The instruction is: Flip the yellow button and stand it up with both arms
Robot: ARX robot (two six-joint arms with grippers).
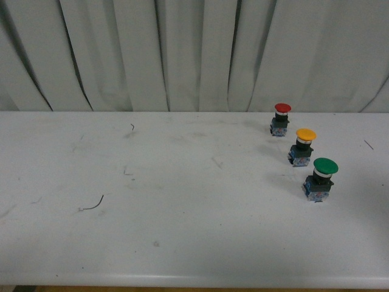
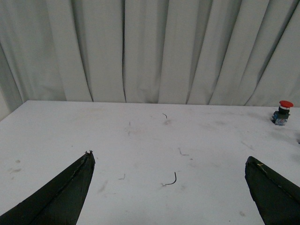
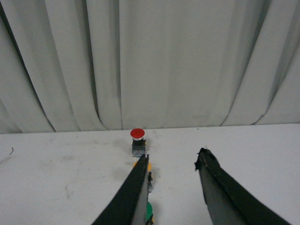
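The yellow button (image 1: 304, 146) stands upright on the white table, cap up, between a red-capped button (image 1: 281, 118) and a green-capped button (image 1: 321, 178). Neither arm shows in the front view. In the right wrist view my right gripper (image 3: 172, 159) is open above the table with nothing between its fingers. One finger (image 3: 136, 187) covers most of the yellow button (image 3: 149, 167); only a sliver of its cap shows beside that finger. My left gripper (image 2: 169, 159) is open over bare table, far from the buttons.
The three buttons stand in a diagonal row at the table's right. A pale curtain (image 1: 182, 55) hangs behind the table's far edge. A short dark wire scrap (image 1: 94, 205) lies at the left, also visible as a wire scrap (image 2: 171, 180) below the left gripper.
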